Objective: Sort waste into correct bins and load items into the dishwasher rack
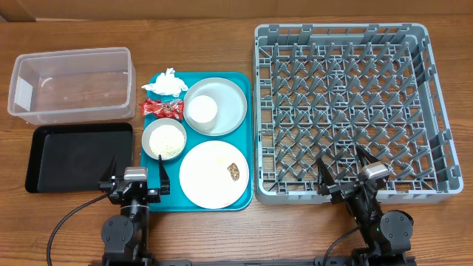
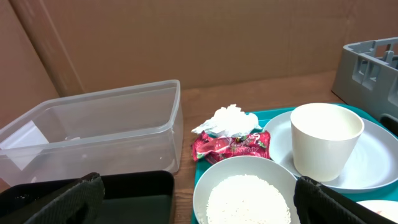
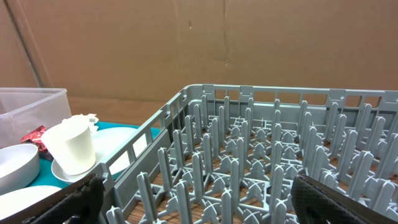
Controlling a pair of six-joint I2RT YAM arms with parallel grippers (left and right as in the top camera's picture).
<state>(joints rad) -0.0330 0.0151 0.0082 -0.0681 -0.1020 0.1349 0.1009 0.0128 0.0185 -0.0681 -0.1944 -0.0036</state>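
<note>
Left gripper (image 1: 137,166), jaws wide apart and empty, faces the crumpled napkin (image 1: 166,83) ahead; a clean pinch from above should spare the wrapper (image 1: 162,108) just nearer.

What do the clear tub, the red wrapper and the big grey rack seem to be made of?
Clear tub: likely thin plastic, with glossy, see-through walls. Red wrapper: probably foil or plastic film, as it is shiny and creased with bright glints. Grey rack: looks like moulded plastic, matt, one even grey across pegs and lattice walls.
</note>
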